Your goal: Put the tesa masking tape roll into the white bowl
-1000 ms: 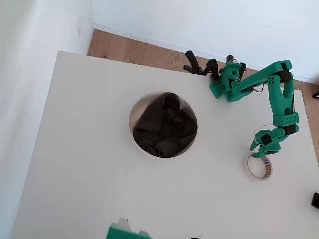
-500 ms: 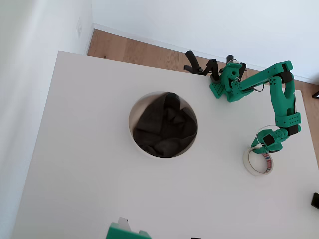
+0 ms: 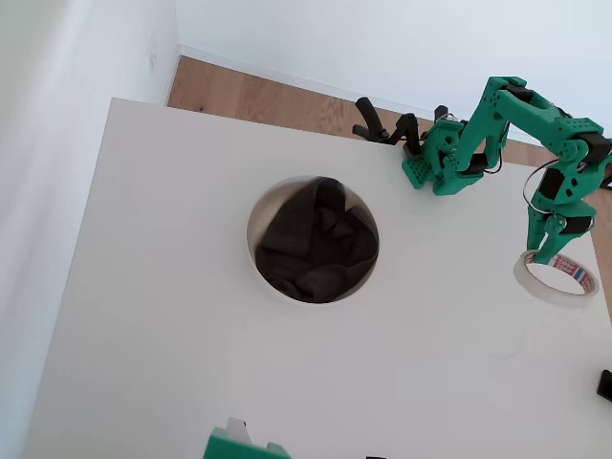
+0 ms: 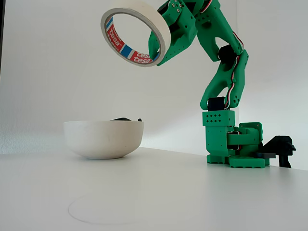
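We see the gripper [image 4: 161, 45] pinching the smooth round tape roll [image 4: 136, 34] high above the surface [image 4: 192, 192]; the white bowl [image 4: 103, 138] holds dark cloth [image 3: 316, 244].

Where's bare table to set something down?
Free: the wide stretch left of the white bowl to the wall-side edge, and the near strip below it. Crowded: the right side, by the arm base, with the tool holding the tape roll aloft.

Your pincer [image 4: 155, 52], matt green plastic studded with small holes, grips the tesa masking tape roll [image 4: 136, 35], cream paper with a glossy printed core. The white bowl [image 4: 103, 138] looks smooth and matt, creased dark cloth [image 3: 316, 244] inside; the counter [image 3: 172, 316] is smooth white, faintly sheened.
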You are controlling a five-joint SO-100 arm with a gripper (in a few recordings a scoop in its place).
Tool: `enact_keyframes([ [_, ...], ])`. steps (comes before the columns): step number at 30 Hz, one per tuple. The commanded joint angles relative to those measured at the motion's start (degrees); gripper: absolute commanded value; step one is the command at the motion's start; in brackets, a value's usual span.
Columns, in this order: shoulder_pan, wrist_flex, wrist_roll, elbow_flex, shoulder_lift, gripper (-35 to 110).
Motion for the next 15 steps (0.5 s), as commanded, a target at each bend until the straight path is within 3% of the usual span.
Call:
enact_keyframes([
  [1, 8.1, 5.5, -1.7, -10.7, 8.3, -8],
  [8, 33.9, 4.4, -10.5, -11.0, 10.9, -8],
  [15, 54.6, -4.0, -11.5, -11.0, 2.0, -8],
])
